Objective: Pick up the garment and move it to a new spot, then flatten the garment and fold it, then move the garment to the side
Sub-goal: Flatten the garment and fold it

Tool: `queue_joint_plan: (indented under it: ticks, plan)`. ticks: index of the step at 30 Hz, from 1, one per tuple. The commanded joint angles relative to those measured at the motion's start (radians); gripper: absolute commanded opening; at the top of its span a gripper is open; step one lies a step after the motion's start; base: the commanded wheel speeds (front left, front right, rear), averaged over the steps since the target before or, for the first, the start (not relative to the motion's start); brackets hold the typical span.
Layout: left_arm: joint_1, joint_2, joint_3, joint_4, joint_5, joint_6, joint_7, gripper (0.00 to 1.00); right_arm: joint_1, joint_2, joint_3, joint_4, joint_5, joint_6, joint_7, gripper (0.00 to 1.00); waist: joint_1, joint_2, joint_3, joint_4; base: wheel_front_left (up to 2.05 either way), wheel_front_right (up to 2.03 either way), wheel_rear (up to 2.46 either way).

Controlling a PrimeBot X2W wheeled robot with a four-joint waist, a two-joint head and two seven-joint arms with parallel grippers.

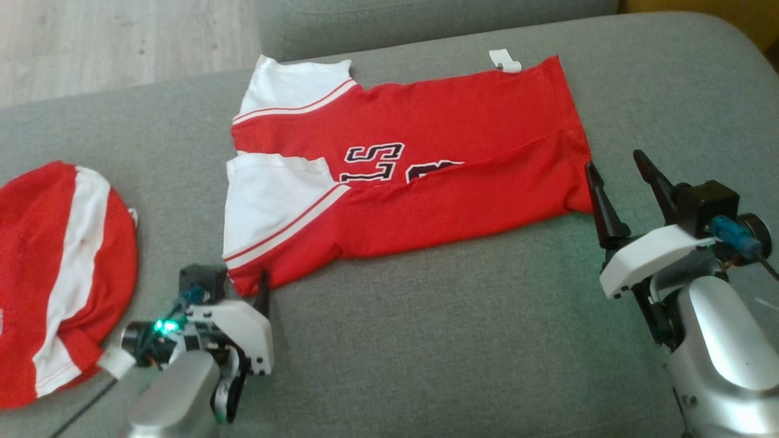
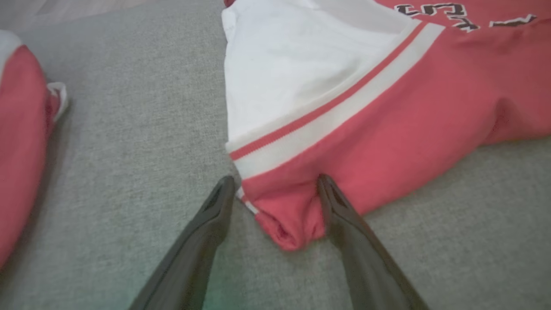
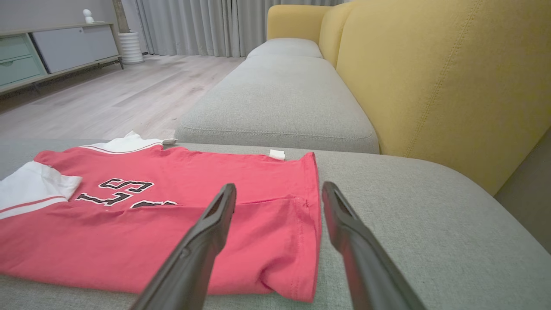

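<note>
Grey cushion (image 1: pixel 426 340) fills most of the head view, with wood floor (image 1: pixel 122 42) seen at 11 o'clock. At 9 o'clock a second red-and-white top (image 1: pixel 55 274) is bunched, well apart from the work.

At 7 o'clock the left gripper (image 2: pixel 275 183) is found with its jaws spread and nothing clamped. In the left wrist view its fingers are set either side of the rolled red corner below the white sleeve (image 2: pixel 297 73); whether the cloth is touched cannot be told.

The jersey (image 1: pixel 426 182) is laid from the centre toward 12 o'clock, collar end to the left and hem to the right, its near long edge apparently doubled over the lettering.

At 4 o'clock the right gripper (image 1: pixel 613 159) is likewise held wide and empty, just beside the hem's near corner.

The jersey is judged to be light, soft and limp, so sagging and sliding between layers should be expected. It would best be taken at both near corners, with every layer pinched together, or the top fold may be peeled away.
</note>
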State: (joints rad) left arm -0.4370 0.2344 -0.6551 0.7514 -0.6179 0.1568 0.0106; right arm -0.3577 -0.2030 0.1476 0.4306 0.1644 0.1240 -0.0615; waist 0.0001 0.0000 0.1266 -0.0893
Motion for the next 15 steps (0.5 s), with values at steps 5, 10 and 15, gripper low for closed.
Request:
queue_joint_plan:
  ticks: [5, 10, 15]
  plan:
    - [-0.068, 0.016, -0.013, 0.051, -0.009, -0.029, 0.108, 1.0, -0.045, 0.0, 0.029, -0.061, -0.011, 0.007, 0.012, 1.0, -0.0001, 0.0, 0.024, -0.024, 0.0, 0.0, 0.0]
    - [-0.08, 0.017, -0.029, 0.081, -0.017, -0.051, 0.169, 0.63, -0.055, 0.0, 0.032, -0.07, -0.01, 0.007, 0.015, 1.0, -0.0001, 0.0, 0.027, -0.027, 0.0, 0.0, 0.0]
    - [-0.09, 0.021, -0.023, 0.071, -0.016, -0.048, 0.127, 0.0, -0.052, -0.01, 0.02, -0.063, -0.012, 0.007, 0.017, 1.0, -0.0001, 0.0, 0.013, -0.013, 0.0, 0.0, 0.0]
